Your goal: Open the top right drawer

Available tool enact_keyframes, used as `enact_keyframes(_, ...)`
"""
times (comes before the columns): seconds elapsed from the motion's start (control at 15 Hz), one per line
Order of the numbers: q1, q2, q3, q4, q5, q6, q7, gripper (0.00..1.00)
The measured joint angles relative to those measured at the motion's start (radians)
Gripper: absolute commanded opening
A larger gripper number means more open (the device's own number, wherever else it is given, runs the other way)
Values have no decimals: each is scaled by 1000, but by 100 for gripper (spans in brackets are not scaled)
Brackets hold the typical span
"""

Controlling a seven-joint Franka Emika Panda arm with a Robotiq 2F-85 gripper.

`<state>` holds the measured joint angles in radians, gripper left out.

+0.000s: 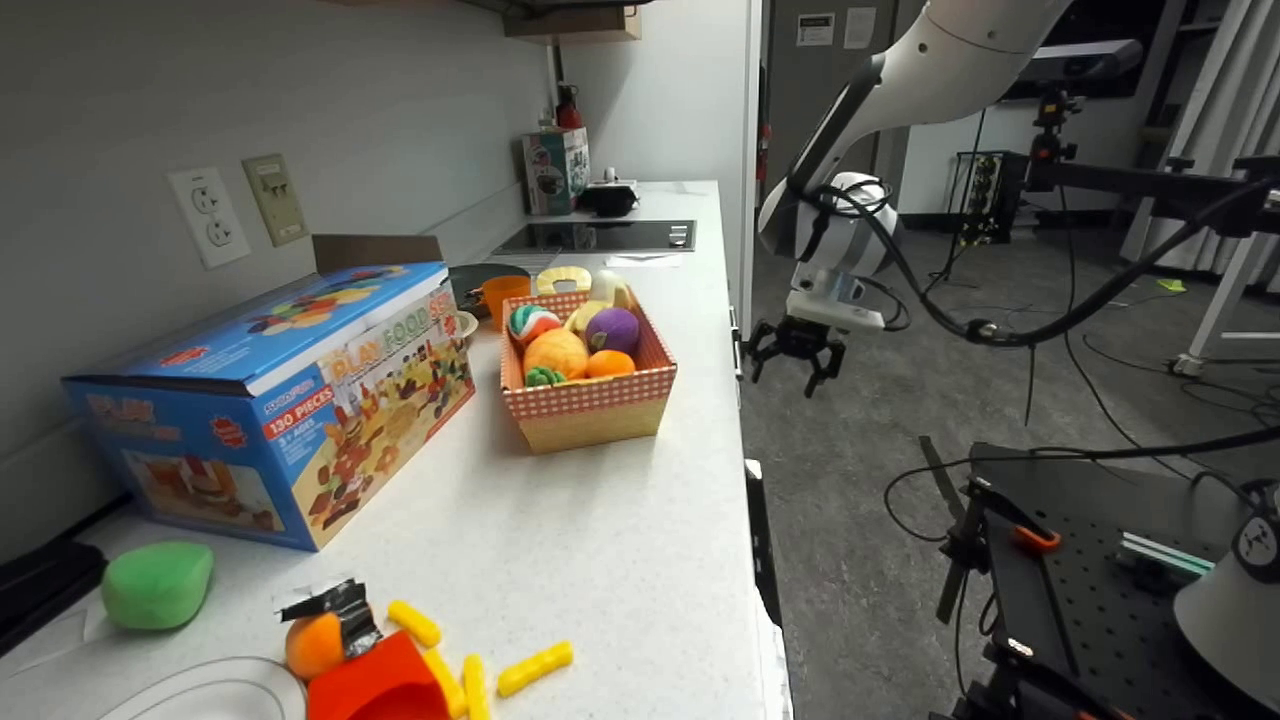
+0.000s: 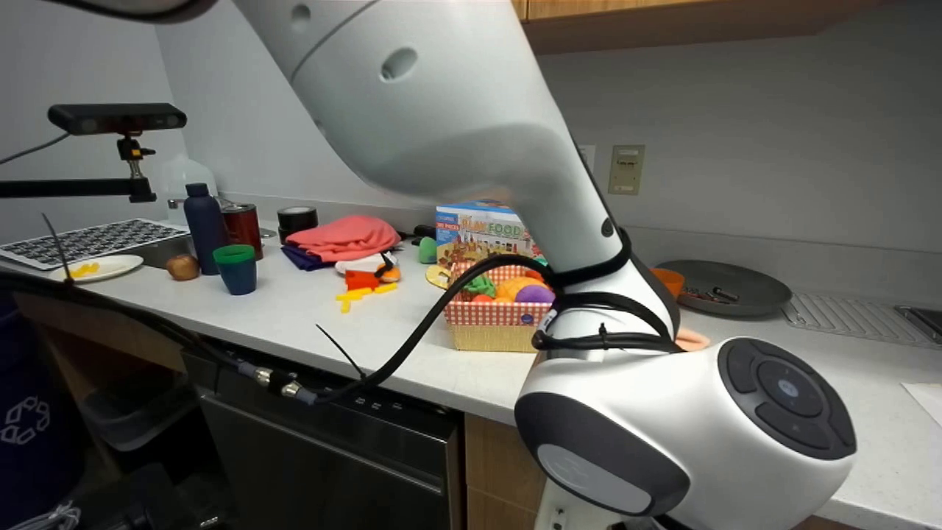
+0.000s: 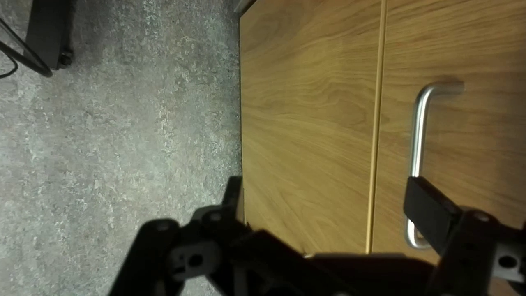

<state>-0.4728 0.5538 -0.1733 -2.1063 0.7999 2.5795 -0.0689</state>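
A drawer with a white front does not show in any view, and I cannot tell which front is the top right drawer. In the wrist view, a wood-grain panel (image 3: pixel 472 135) bears a silver bar handle (image 3: pixel 418 135). A seam divides it from another wood-grain panel (image 3: pixel 308 123). My gripper (image 3: pixel 326 191) is open with nothing between its fingers. Its right finger overlaps the lower part of the handle in view; I cannot tell whether they touch. In an exterior view the gripper (image 1: pixel 783 382) hangs open beside the counter front. It is out of view where the arm fills the picture.
The white counter (image 1: pixel 640 520) carries a checked basket of toy fruit (image 1: pixel 590 425), a play food box (image 1: pixel 370 400) and yellow sticks (image 1: pixel 535 668). A dark dishwasher (image 2: pixel 324 449) stands beside wooden fronts (image 2: pixel 500 460). A cable (image 2: pixel 427 324) loops from the arm. Grey floor (image 3: pixel 144 144) lies alongside.
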Motion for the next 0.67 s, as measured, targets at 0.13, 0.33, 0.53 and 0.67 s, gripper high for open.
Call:
enact_keyframes(0.13, -8, 24, 15, 19, 29, 2, -29, 100)
enact_keyframes(0.33, -15, 46, 33, 43, 72, 2, -68, 100)
enact_keyframes(0.53, -16, 60, 42, 64, 112, 2, -100, 100)
enact_keyframes(0.67, -16, 74, 44, 76, 134, 2, -113, 100)
